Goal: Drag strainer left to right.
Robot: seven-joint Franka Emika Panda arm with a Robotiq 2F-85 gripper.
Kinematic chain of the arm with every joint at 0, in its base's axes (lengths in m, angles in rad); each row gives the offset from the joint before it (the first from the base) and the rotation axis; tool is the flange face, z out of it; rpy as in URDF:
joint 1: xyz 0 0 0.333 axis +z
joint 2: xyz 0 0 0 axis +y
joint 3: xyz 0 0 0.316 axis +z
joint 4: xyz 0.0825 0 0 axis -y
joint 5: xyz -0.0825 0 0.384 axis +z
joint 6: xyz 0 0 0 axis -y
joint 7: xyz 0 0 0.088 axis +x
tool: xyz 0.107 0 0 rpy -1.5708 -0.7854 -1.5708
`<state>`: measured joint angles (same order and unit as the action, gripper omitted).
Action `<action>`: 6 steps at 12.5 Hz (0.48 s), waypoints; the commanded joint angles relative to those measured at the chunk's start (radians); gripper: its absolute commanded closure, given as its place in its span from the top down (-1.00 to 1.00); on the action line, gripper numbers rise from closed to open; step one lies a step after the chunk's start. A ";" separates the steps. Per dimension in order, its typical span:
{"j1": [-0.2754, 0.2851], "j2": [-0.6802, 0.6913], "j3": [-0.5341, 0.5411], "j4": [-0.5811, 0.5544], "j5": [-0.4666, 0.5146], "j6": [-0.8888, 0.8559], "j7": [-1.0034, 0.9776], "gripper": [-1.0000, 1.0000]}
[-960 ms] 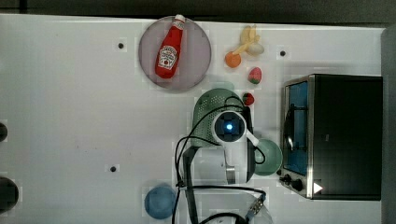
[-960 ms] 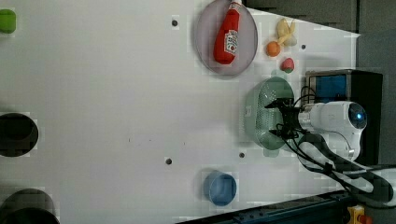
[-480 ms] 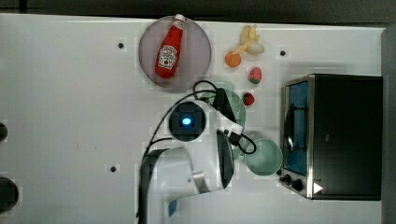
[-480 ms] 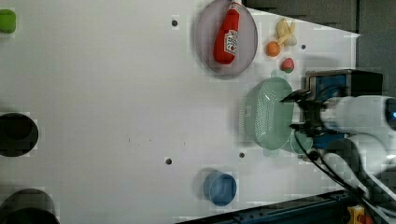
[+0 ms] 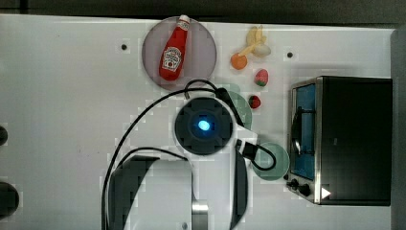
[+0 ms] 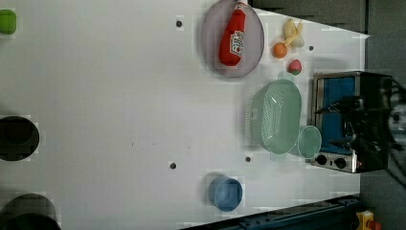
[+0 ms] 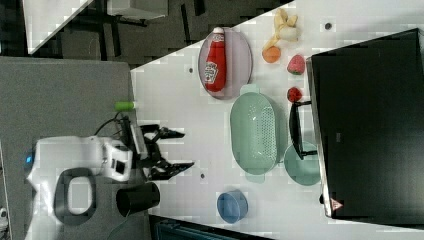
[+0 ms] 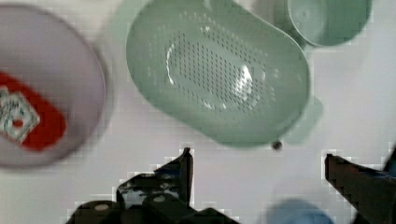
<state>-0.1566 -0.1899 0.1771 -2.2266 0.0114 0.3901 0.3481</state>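
The strainer [image 6: 276, 116] is a pale mint-green oblong colander with a dotted inside, standing on the white table beside the toaster oven. It appears whole in the right view [image 7: 255, 132] and in the wrist view [image 8: 217, 70]. In the top view the arm's wrist covers most of it, leaving an edge [image 5: 245, 112]. My gripper [image 7: 186, 149] is open and holds nothing. It hangs well above the table, apart from the strainer. The wrist view has its two dark fingers [image 8: 184, 163] spread wide, with the strainer lying beyond them.
A round mint-green cup [image 6: 309, 142] touches the strainer's end by the black toaster oven [image 5: 354, 139]. A ketchup bottle [image 5: 173, 50] lies on a grey plate [image 5: 201, 43]. Small toy fruits [image 5: 261, 76] sit near the oven. A blue bowl [image 6: 225, 193] stands near the table's edge.
The gripper has lifted off the strainer and drawn back, growing larger in the top view and sliding right in the left view. The strainer stays where it was.
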 commanded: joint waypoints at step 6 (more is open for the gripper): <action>0.001 -0.154 -0.068 0.240 0.019 -0.356 -0.267 1.00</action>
<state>-0.1835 -0.3799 0.0922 -1.9707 0.0211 0.0466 0.1600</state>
